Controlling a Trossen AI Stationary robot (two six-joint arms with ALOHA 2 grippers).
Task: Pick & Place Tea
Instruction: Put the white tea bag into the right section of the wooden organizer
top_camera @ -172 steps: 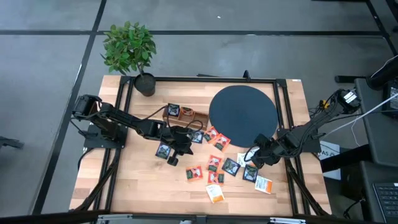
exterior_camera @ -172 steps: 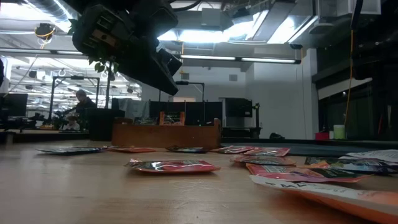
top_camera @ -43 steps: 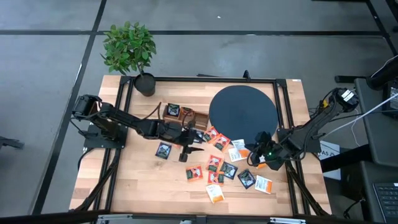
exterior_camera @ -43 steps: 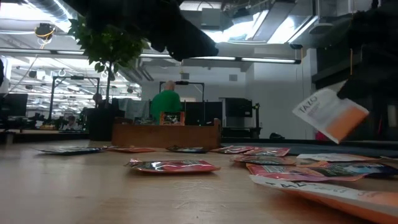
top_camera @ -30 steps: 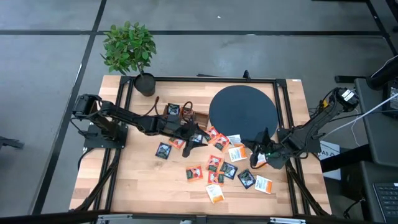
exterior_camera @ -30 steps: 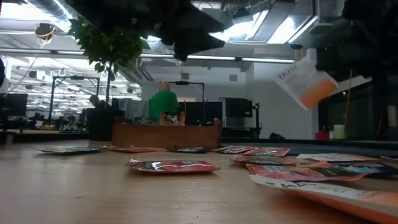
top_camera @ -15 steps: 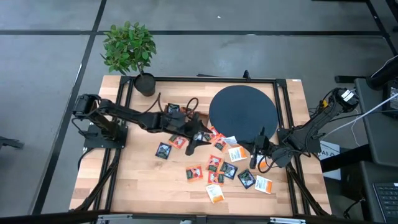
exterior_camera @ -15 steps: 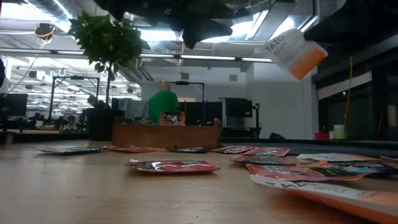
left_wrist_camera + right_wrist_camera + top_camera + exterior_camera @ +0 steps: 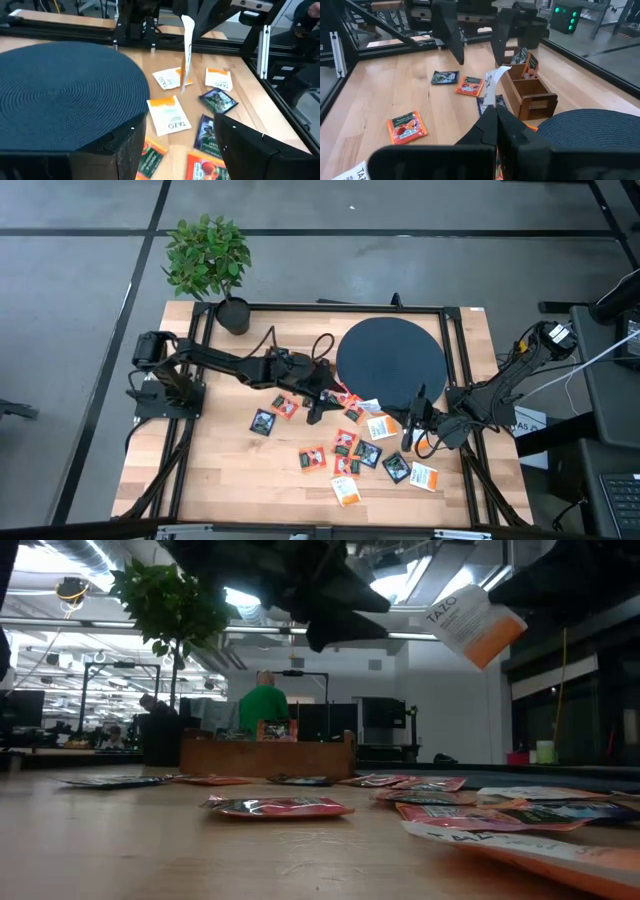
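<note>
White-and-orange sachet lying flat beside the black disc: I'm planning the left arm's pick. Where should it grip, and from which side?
Likely from straight above: the white-and-orange sachet lies flat on the table, with no raised side to catch. Close the left gripper, now open, on the edge facing away from the black disc, whose rim crowds the other edge.

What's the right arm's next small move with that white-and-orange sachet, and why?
Probably hold it still in the air while the left gripper comes to take it. The right gripper has its jaws shut on the white-and-orange sachet, held clear above the table, so the pick looks done. The left gripper hangs open near the tray, so let it approach with care.
</note>
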